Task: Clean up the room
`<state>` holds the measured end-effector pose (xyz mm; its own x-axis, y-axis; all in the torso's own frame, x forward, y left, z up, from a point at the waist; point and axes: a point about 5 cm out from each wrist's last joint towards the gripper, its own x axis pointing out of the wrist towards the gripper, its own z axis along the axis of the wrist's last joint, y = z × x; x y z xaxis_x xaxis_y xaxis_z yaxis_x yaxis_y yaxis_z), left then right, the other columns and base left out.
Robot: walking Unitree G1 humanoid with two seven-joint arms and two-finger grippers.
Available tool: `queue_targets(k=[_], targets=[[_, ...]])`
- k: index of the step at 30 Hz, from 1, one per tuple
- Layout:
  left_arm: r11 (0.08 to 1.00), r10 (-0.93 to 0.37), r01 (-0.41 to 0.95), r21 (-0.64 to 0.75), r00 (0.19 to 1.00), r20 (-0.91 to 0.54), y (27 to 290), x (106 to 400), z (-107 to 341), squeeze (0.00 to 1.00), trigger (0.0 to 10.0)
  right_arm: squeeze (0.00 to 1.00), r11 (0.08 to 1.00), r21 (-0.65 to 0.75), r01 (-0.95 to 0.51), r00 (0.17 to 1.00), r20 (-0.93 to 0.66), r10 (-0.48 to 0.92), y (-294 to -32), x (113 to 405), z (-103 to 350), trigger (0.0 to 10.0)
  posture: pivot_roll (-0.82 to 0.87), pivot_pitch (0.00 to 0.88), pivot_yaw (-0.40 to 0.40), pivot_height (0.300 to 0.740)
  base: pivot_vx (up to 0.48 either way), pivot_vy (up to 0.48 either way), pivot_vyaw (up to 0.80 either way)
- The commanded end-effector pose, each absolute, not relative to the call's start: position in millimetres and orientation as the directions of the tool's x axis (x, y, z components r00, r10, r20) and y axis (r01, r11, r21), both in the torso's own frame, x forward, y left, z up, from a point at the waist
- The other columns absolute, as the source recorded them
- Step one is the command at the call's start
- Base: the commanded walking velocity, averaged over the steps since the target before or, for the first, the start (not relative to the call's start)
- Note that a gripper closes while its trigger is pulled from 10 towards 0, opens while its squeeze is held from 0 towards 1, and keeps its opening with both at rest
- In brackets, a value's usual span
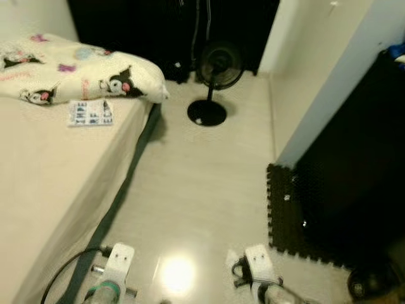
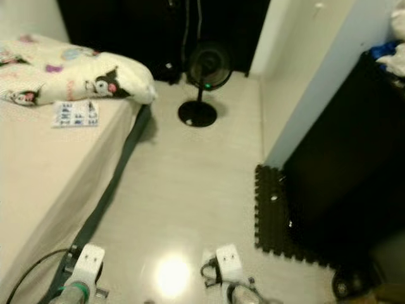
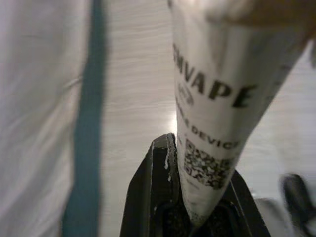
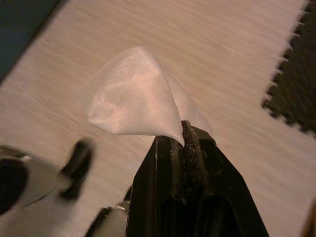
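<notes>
Both arms are carrying litter, so the pick-up part looks done for 2 items while disposal is left; no bin can be made out in the head views, so I judge the robot must find one. The left end effector [image 3: 190,217], low beside the bed's [image 1: 44,183] dark edge, has its black fingers pressed on a printed paper packet [image 3: 212,98]. The packet is white with bold dark lettering and a QR code, and it stands out stiffly from the fingers as a tapering wedge. The right end effector [image 4: 182,143], further from the bed and over the pale floor [image 1: 202,183], is pinched on a thin white tissue [image 4: 133,96]. The tissue is soft, translucent and bunched into a loose peak.

Also left, by my reading: a small printed sheet [image 1: 90,112] lies on the bed, just in front of the cartoon-print pillow [image 1: 76,73]. Off the bed's far corner stands a black floor fan [image 1: 215,79]. Well away from the bed, across the floor, a dark foam mat [image 1: 285,209] lies along a black cabinet [image 1: 354,177].
</notes>
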<state>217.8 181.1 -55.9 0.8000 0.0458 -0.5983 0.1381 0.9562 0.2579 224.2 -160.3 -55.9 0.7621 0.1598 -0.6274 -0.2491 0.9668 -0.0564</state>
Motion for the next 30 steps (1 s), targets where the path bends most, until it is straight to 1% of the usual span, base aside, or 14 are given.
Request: queue_targets(k=[1, 4, 5, 7, 8, 10, 11, 14, 15, 17, 18, 21, 27, 30], targets=[[0.954, 0.035, 0.152, 0.257, 0.799, -0.600, 179, 218, -56, 0.00, 10.0, 0.00, 0.977, -0.027, -0.214, 0.753, -0.641, 0.147, -163, 218, -60, 10.0, 0.10, 0.006, -0.005, 0.740, 0.000, 0.000, -0.78], [0.966, 0.026, 0.126, 0.227, 0.823, -0.567, 180, 228, -48, 0.00, 10.0, 0.00, 0.985, -0.012, -0.173, 0.804, -0.579, 0.134, -165, 231, -49, 10.0, 0.09, 0.007, 0.000, 0.740, 0.000, 0.000, -0.77], [0.966, 0.026, 0.126, 0.227, 0.823, -0.567, 180, 228, -48, 0.00, 10.0, 0.00, 0.985, -0.012, -0.173, 0.804, -0.579, 0.134, -165, 231, -49, 10.0, 0.09, 0.007, 0.000, 0.740, 0.000, 0.000, -0.77], [0.972, 0.023, 0.103, 0.210, 0.851, -0.525, 182, 240, -39, 0.00, 10.0, 0.00, 0.989, 0.007, -0.149, 0.838, -0.530, 0.130, -164, 242, -40, 10.0, 0.09, 0.011, 0.001, 0.740, 0.000, 0.000, -0.77], [0.972, 0.023, 0.103, 0.210, 0.851, -0.525, 182, 240, -39, 0.00, 10.0, 0.00, 0.989, 0.007, -0.149, 0.838, -0.530, 0.130, -164, 242, -40, 10.0, 0.09, 0.011, 0.001, 0.740, 0.000, 0.000, -0.77], [0.980, 0.036, 0.059, 0.190, 0.886, -0.462, 186, 258, -22, 0.00, 10.0, 0.00, 0.989, 0.037, -0.141, 0.878, -0.456, 0.142, -158, 257, -27, 10.0, 0.09, 0.011, 0.001, 0.740, 0.000, 0.000, -0.77], [0.980, 0.036, 0.059, 0.190, 0.886, -0.462, 186, 258, -22, 0.00, 10.0, 0.00, 0.989, 0.037, -0.141, 0.878, -0.456, 0.142, -158, 257, -27, 10.0, 0.09, 0.011, 0.001, 0.740, 0.000, 0.000, -0.77], [0.990, 0.043, 0.008, 0.141, 0.934, -0.354, 187, 285, 6, 0.00, 10.0, 0.00, 0.986, 0.072, -0.149, 0.921, -0.354, 0.165, -148, 275, -8, 10.0, 0.09, 0.011, 0.001, 0.740, 0.000, 0.000, -0.77], [0.990, 0.043, 0.008, 0.141, 0.934, -0.354, 187, 285, 6, 0.00, 10.0, 0.00, 0.986, 0.072, -0.149, 0.921, -0.354, 0.165, -148, 275, -8, 10.0, 0.09, 0.011, 0.001, 0.740, 0.000, 0.000, -0.77], [0.993, 0.037, -0.003, 0.121, 0.959, -0.281, 184, 300, 24, 0.00, 10.0, 0.00, 0.982, 0.097, -0.160, 0.940, -0.289, 0.181, -142, 284, 4, 10.0, 0.09, 0.011, 0.001, 0.740, 0.000, 0.000, -0.77], [0.993, 0.037, -0.003, 0.121, 0.959, -0.281, 184, 300, 24, 0.00, 10.0, 0.00, 0.982, 0.097, -0.160, 0.940, -0.289, 0.181, -142, 284, 4, 10.0, 0.09, 0.011, 0.001, 0.740, 0.000, 0.000, -0.77], [0.995, 0.023, -0.001, 0.101, 0.975, -0.220, 178, 311, 40, 0.00, 10.0, 0.00, 0.978, 0.122, -0.169, 0.955, -0.223, 0.193, -137, 292, 16, 10.0, 0.09, 0.017, 0.005, 0.740, 0.000, 0.000, -0.77], [0.997, -0.002, 0.016, 0.076, 0.984, -0.176, 168, 319, 53, 0.00, 10.0, 0.00, 0.977, 0.137, -0.165, 0.972, -0.145, 0.185, -136, 298, 29, 10.0, 0.08, 0.016, 0.007, 0.740, 0.000, 0.000, -0.77], [0.998, -0.021, 0.030, 0.053, 0.989, -0.147, 161, 325, 63, 0.00, 10.0, 0.00, 0.983, 0.146, -0.107, 0.990, -0.074, 0.119, -144, 302, 42, 10.0, 0.07, 0.014, 0.008, 0.740, 0.000, 0.000, -0.77]])
